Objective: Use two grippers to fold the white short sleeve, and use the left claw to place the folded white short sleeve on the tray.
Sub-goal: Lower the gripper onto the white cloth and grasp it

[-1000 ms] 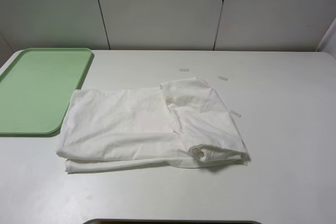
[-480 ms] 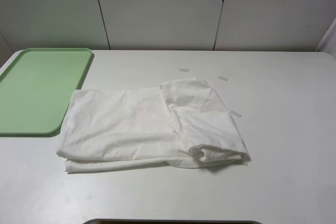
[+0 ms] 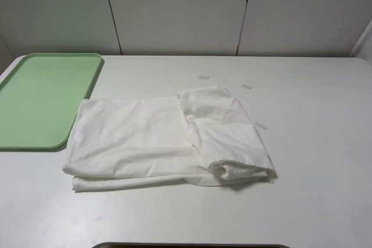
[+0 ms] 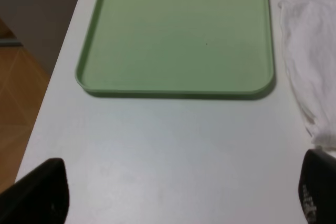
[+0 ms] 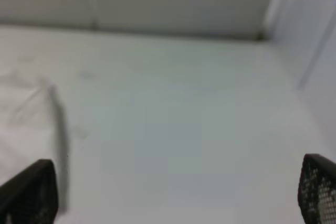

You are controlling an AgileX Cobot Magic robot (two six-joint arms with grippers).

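The white short sleeve (image 3: 168, 140) lies partly folded on the white table, its long side running left to right, a sleeve flap on top at the right. The pale green tray (image 3: 40, 100) lies empty at the table's left, just beside the shirt's left edge. Neither arm shows in the exterior view. In the left wrist view the left gripper (image 4: 178, 195) is open and empty above bare table, with the tray (image 4: 178, 30) ahead and the shirt's edge (image 4: 312, 61) at one side. In the right wrist view the right gripper (image 5: 173, 195) is open and empty, with the blurred shirt (image 5: 26, 114) at one side.
Three small white tape strips lie on the table near the shirt: one (image 3: 203, 77) behind it, one (image 3: 247, 86) at its back right, one (image 3: 261, 125) at its right edge. A grey panelled wall (image 3: 180, 10) stands behind the table. The table's left edge (image 4: 58, 87) drops to a wooden floor.
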